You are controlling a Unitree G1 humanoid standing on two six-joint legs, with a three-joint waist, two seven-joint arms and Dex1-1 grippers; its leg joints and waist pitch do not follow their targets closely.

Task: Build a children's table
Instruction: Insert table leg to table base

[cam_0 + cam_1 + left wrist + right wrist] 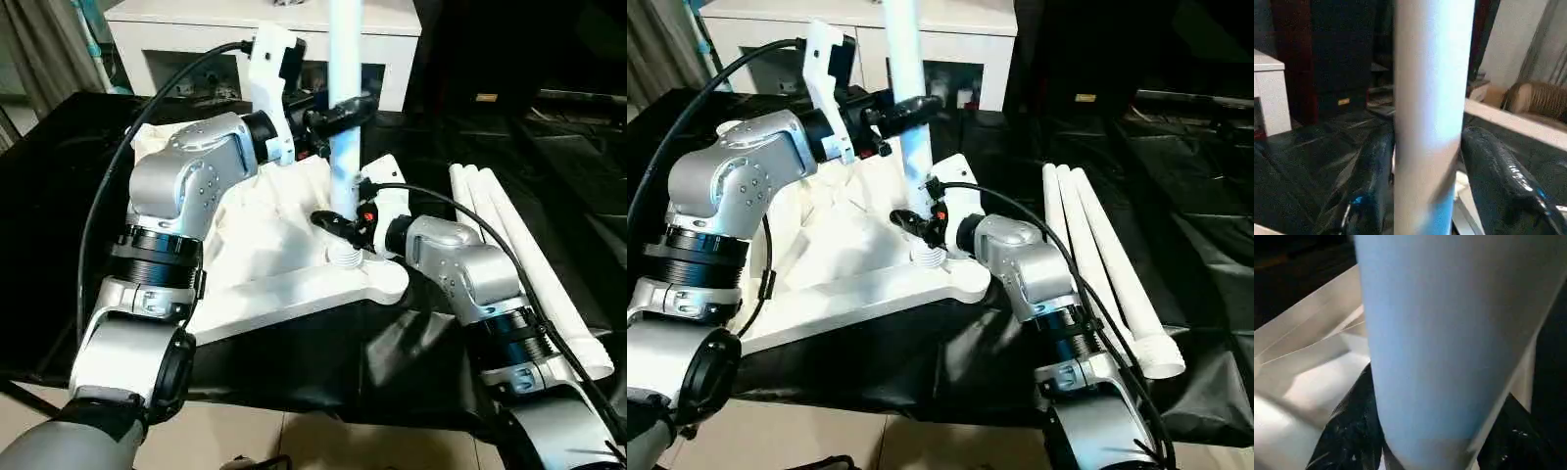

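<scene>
Leg seated upright in the near corner socket

Left gripper (pixel 345 110) clamped the leg (pixel 344 59) high, right gripper (pixel 338 224) low — tabletop (pixel 294 289) lay underside-up. A crooked twist could cross-thread it — or topple it.

Tabletop (pixel 294 284): lies underside up on the sheet-covered table (pixel 411 352), centre of scene, in front of the robot.

Upright leg (pixel 345 147): stands in the tabletop's near right corner socket (pixel 345 257).

Left pincer (pixel 343 110): around the upright leg, high up, reaching in from the left.

Right pincer (pixel 338 223): at the same leg low down, just above the socket, reaching in from the right.

Three spare legs (pixel 529 264): lying side by side on the sheet, right of the tabletop, apart from it.

Cabinet (pixel 196 39): behind the tabletop, at the far edge.
</scene>
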